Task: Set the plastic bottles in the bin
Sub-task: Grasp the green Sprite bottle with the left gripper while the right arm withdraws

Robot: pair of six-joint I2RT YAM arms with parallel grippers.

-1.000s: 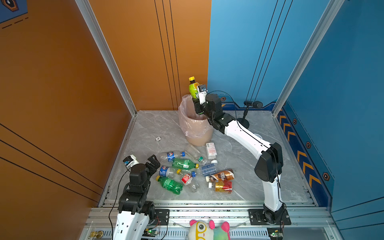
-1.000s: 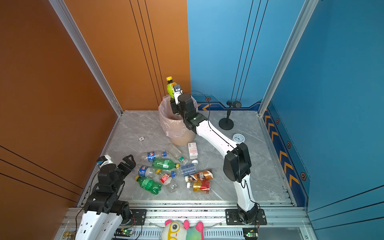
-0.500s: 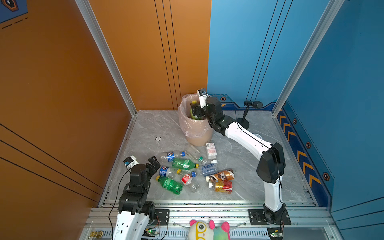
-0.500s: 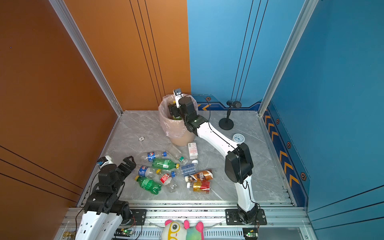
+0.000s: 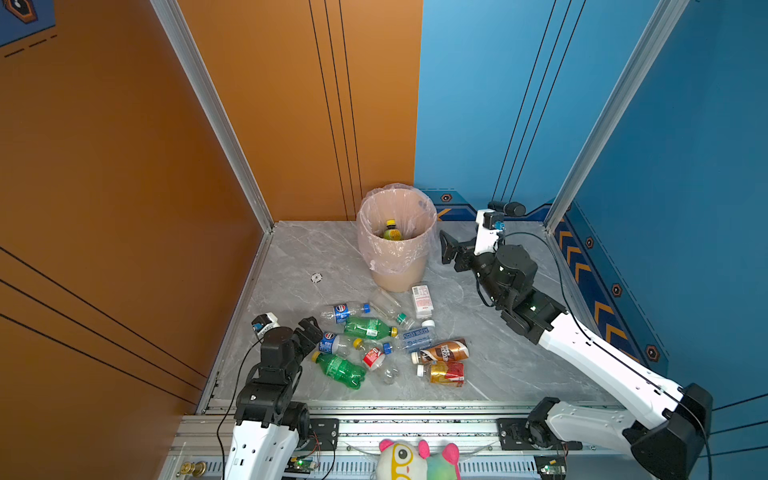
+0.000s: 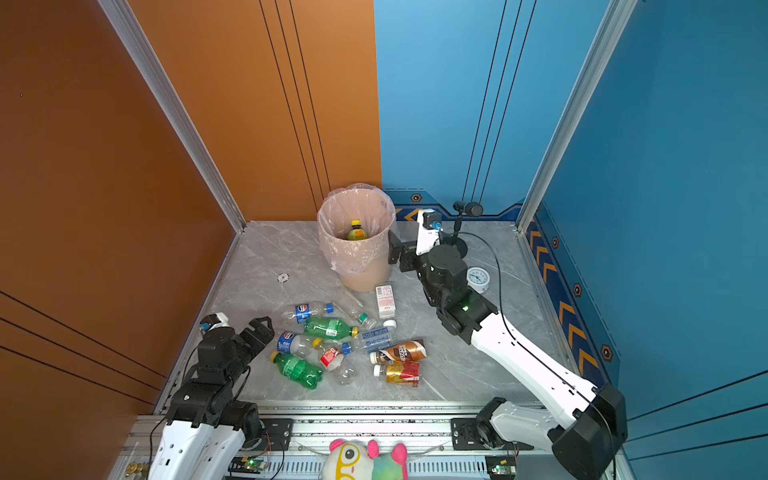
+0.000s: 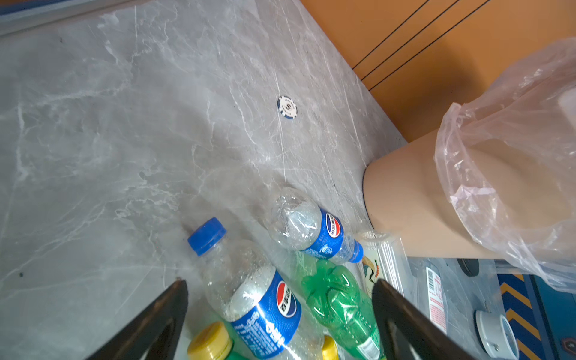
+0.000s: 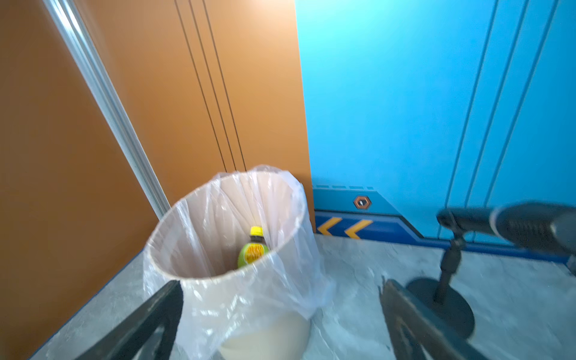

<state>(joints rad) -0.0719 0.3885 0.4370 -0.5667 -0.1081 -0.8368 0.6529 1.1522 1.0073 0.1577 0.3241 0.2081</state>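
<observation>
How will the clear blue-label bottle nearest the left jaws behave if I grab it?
The clear blue-label bottle looks empty bar droplets, so probably light. Its thin wall would likely buckle under a squeeze. It lies on its round side on the smooth stone tabletop, so a push may roll it toward the green bottle beside it.

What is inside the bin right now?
One yellow-capped green bottle, neck up, inside the bag-lined bin. Its lower part and the bin's floor are hidden by the near wall, so anything lower cannot be seen.
</observation>
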